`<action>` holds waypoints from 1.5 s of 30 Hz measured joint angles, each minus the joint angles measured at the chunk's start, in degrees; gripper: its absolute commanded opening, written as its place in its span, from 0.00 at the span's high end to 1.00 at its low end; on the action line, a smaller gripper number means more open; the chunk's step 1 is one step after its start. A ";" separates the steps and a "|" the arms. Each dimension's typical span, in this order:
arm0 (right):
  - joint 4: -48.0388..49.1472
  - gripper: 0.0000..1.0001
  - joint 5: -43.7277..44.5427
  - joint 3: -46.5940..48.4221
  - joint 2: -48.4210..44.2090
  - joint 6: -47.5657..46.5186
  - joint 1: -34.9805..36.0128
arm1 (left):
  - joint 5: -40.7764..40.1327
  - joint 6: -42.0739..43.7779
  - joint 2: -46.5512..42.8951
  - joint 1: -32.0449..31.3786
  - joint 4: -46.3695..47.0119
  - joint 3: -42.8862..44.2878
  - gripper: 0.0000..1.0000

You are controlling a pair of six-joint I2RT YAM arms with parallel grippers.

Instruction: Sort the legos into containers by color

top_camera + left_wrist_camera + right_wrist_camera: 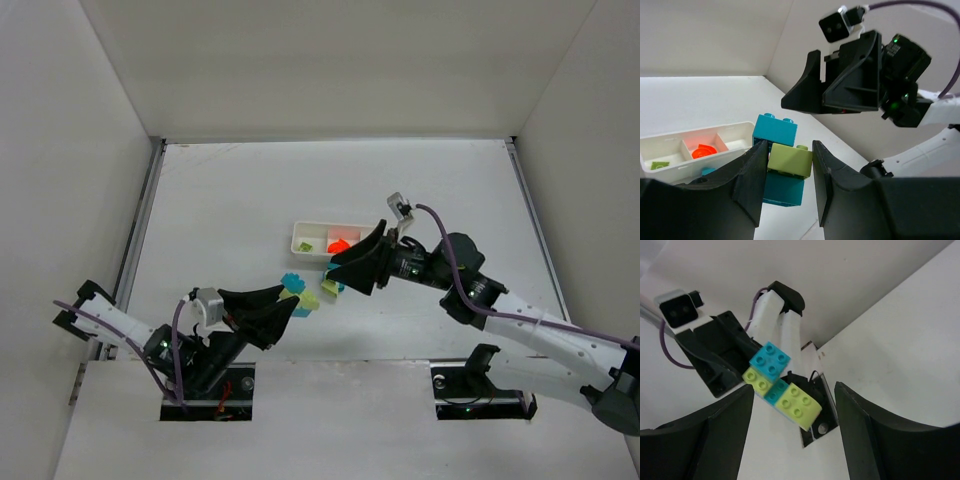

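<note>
A clump of bricks (775, 385) stuck together, two cyan and two yellow-green, is held up in front of the near long side of the tray. In the left wrist view one yellow-green brick (790, 161) of the clump lies pressed between the two black fingers (756, 175) of the left pincer (788, 155). A cyan brick (775, 131) stands above it and another below. The left pincer is therefore closed on that yellow-green brick. The clump is held well above the tabletop (230, 200). A further small yellow-green and cyan bit (330, 286) shows to the right of the clump in the top view, just beside the tip of the right pincer. It is not joined to the rest. The white tray (312, 228) lies near the middle of the tabletop with its long side across. Its left compartment holds a small green piece (660, 165) and its middle compartment holds an orange-red piece (704, 150). The right compartment is partly hidden behind the right arm. The right pincer (343, 270) reaches in from the right, high over the near right corner of the tray, and points toward the clump. Its jaws stand wide apart and hold nothing, and the clump shows between them from farther off in the right wrist view. The two pincers face each other across the bricks, close but apart.
</note>
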 measured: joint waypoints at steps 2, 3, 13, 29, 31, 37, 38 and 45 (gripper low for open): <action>-1.16 0.25 0.90 2.16 1.42 0.39 1.73 | -0.26 0.46 1.11 0.33 -0.02 0.00 0.69; -1.84 0.24 1.55 3.10 2.16 0.42 2.64 | -0.31 0.59 1.60 0.57 -0.02 0.00 0.69; -6.16 0.23 4.44 8.55 11.17 0.98 8.15 | -1.14 0.66 2.47 1.27 0.02 -0.02 0.69; -6.67 0.39 2.38 9.57 12.68 5.68 9.29 | -1.90 0.87 5.18 1.79 -0.02 -0.15 0.70; -6.67 0.42 1.60 9.60 12.72 6.54 9.29 | -1.95 1.09 6.19 2.27 -0.04 -0.15 0.70; -7.28 0.42 1.09 9.60 13.22 7.82 8.92 | -1.92 1.55 8.13 3.50 -0.04 -0.15 0.71; -7.37 0.43 0.90 9.60 13.46 7.98 8.90 | -1.95 1.57 8.39 3.74 -0.04 -0.15 0.71; -8.52 0.58 0.63 9.60 14.67 9.20 8.41 | -1.92 1.79 10.97 5.68 -0.63 -0.15 0.71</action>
